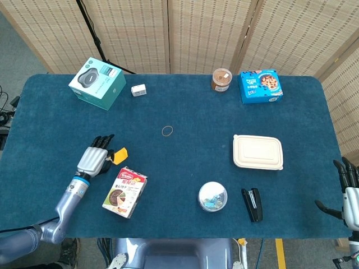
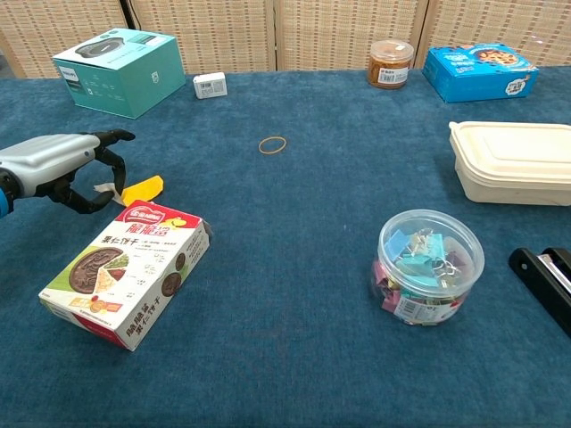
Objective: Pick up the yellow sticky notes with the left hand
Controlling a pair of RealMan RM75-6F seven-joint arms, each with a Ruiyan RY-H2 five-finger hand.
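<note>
At the frame's left, the left robot hand [image 2: 67, 165] pinches the yellow sticky notes [image 2: 143, 190], light and floppy, by their near edge

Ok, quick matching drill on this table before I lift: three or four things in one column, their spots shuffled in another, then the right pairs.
Things
1. yellow sticky notes
2. tan rubber band
3. clear round tub of binder clips
4. teal cardboard box

Places
A. far left corner of the table
B. just left of the black stapler
C. at the fingertips of the left hand, above the red snack box
D. alone on bare cloth mid-table

Pairs: 1-C, 2-D, 3-B, 4-A
</note>
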